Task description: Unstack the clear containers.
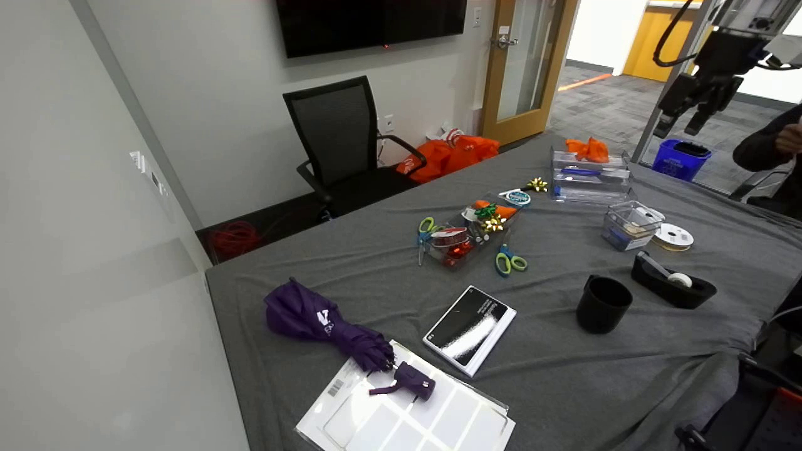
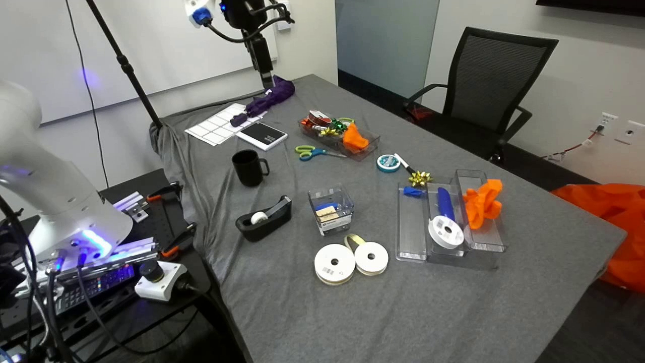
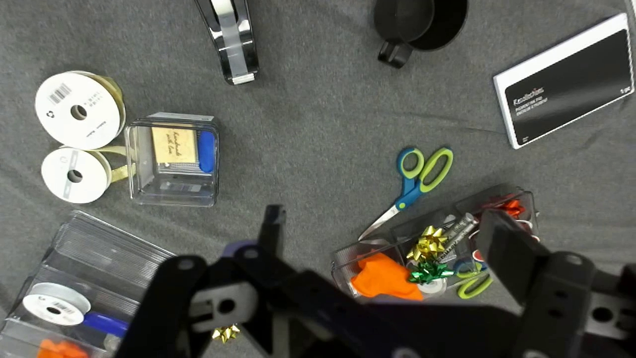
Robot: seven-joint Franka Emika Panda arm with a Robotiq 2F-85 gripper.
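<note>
The clear containers (image 3: 174, 196) are small squarish see-through tubs, nested together on the grey cloth. They also show in both exterior views (image 1: 617, 235) (image 2: 343, 200). In the wrist view two rims lie close together. A tan block (image 3: 175, 145) and a blue item (image 3: 206, 151) show inside, but I cannot tell in which tub. My gripper (image 3: 386, 219) is open, with nothing between its fingers. It hangs high above the table in both exterior views (image 1: 678, 127) (image 2: 267, 83). In the wrist view the containers are up and left of the fingers.
White ribbon spools (image 3: 79, 110) sit close beside the containers. A tape dispenser (image 2: 264, 218), black cup (image 2: 248, 167), boxed pad (image 2: 262, 135) and scissors (image 3: 410, 191) lie around. A long clear tray (image 2: 370, 143) holds bows. A divided clear organizer (image 2: 412, 237) stands near the table's edge.
</note>
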